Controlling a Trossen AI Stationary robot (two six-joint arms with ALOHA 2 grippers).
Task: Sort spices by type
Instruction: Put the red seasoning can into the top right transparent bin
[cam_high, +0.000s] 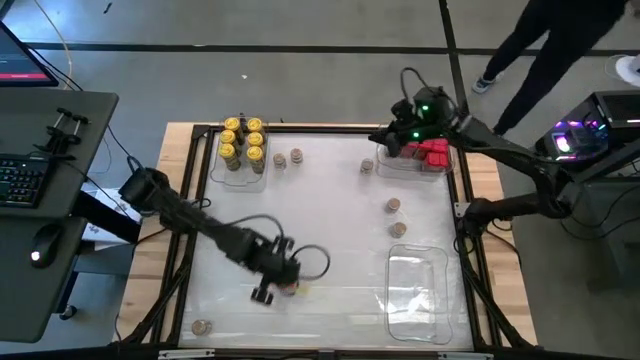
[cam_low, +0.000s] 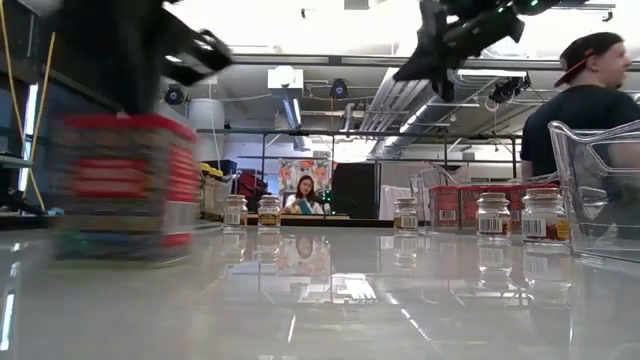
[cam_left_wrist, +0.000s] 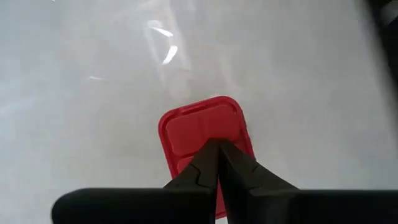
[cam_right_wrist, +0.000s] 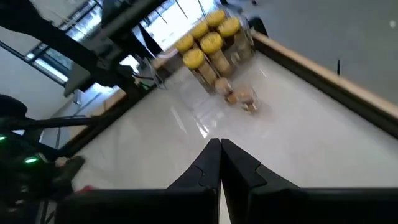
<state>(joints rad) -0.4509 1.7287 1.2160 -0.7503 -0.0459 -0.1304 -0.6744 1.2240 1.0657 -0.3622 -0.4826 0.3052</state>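
Observation:
A red square-topped box (cam_left_wrist: 202, 127) hangs upright from my left gripper just over the white table near its front edge, also seen as the red box (cam_low: 125, 185) in the low view. My left gripper (cam_left_wrist: 216, 144) is shut and points steeply down right over its lid (cam_high: 292, 290). My right gripper (cam_right_wrist: 219, 144) is shut, holds nothing, and hangs in the air at the far right (cam_high: 385, 140), beside a tray of red boxes (cam_high: 428, 153). Yellow-lidded jars (cam_high: 243, 143) stand in a tray at the far left. Brown-lidded jars (cam_high: 393, 205) stand loose on the table. My left gripper's shut fingertips (cam_left_wrist: 208, 152) lie over the near part of the red box's lid (cam_left_wrist: 199, 134), coming from above. They hold it. The box is being carried.
An empty clear tray (cam_high: 418, 290) lies at the near right. Loose brown-lidded jars stand at the far middle (cam_high: 287, 158), right of centre (cam_high: 398, 230) and the near left corner (cam_high: 201, 327). A wooden frame (cam_high: 470, 200) rims the table. A person (cam_high: 540, 40) stands beyond the far right.

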